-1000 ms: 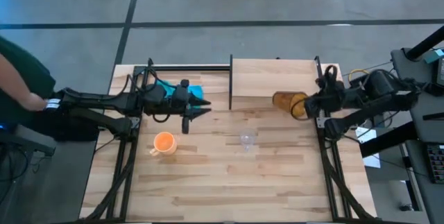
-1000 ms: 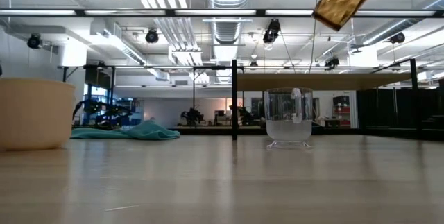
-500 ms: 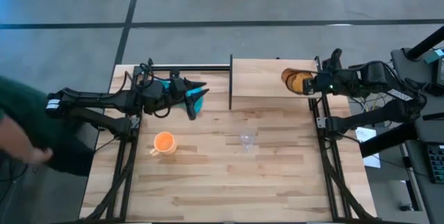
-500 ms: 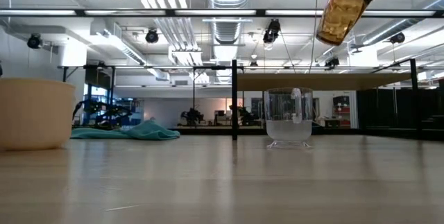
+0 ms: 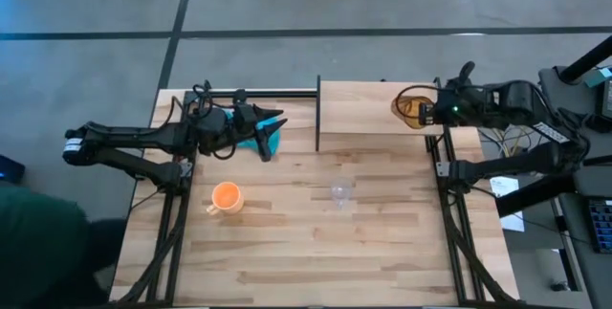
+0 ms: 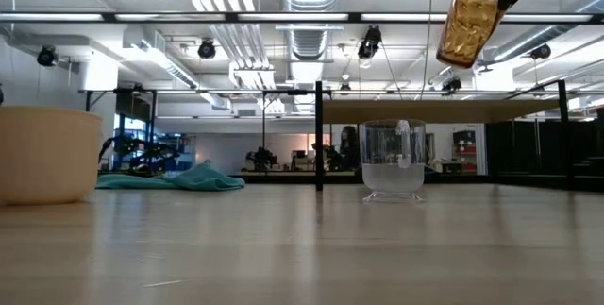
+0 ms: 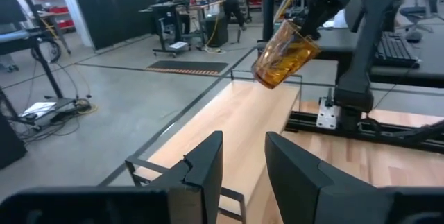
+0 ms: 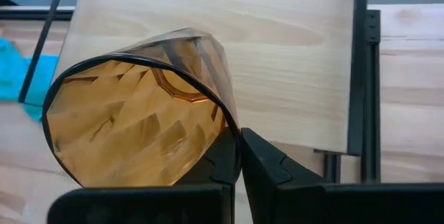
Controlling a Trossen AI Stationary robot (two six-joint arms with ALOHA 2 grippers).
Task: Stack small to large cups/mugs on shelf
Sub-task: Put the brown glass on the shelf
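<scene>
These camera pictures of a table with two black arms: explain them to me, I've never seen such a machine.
It is a robot with two arms at a wooden table. One picture looks straight down, one looks level across the tabletop, and two come from cameras on the arms' wrists. The right gripper is shut on the rim of a brown cup, holding it tilted in the air over the raised shelf. The left gripper is open and empty, above a teal cloth. On the table stand an orange mug and a small clear glass, well apart from each other.
</scene>
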